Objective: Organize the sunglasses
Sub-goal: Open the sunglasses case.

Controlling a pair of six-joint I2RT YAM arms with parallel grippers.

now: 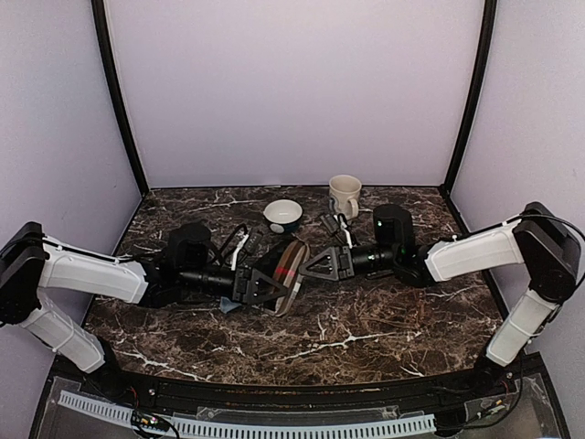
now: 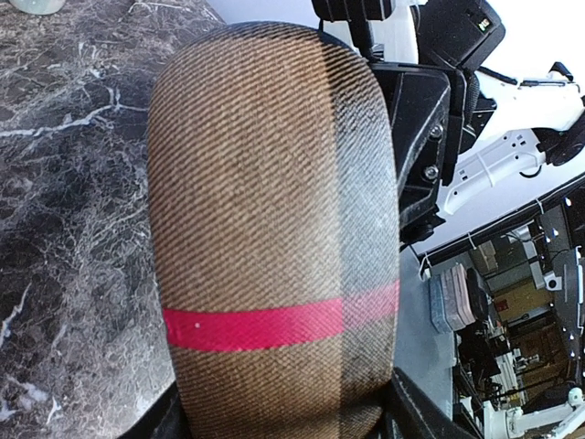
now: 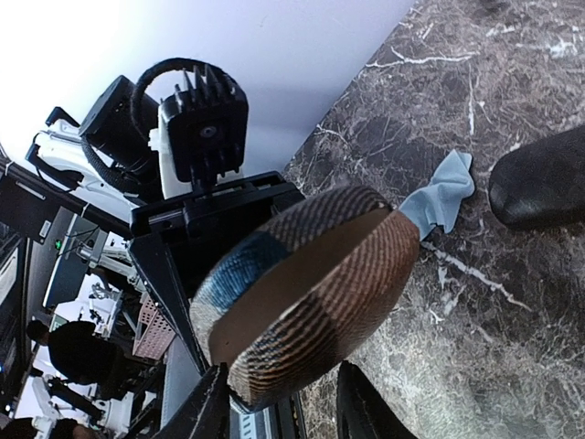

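My left gripper (image 1: 272,289) is shut on the brown striped case (image 1: 291,265) and holds it above the table. In the left wrist view the case (image 2: 274,201) fills the frame, with my left gripper (image 2: 283,422) clamped on its near end. The case (image 3: 315,283) stands slightly open, showing a plain brown inside. My right gripper (image 3: 281,407) is open, its jaws on either side of the case's end; one touches it and the other stands apart. It meets the case from the right (image 1: 313,265). A small dark thing (image 1: 332,225) by the mug is part of my right gripper.
A white bowl (image 1: 282,215) and a cream mug (image 1: 345,194) stand at the back. A blue cloth (image 3: 441,194) lies on the marble table (image 1: 366,329) below the case. A black oblong object (image 3: 541,179) lies beyond the cloth. Grey walls enclose three sides.
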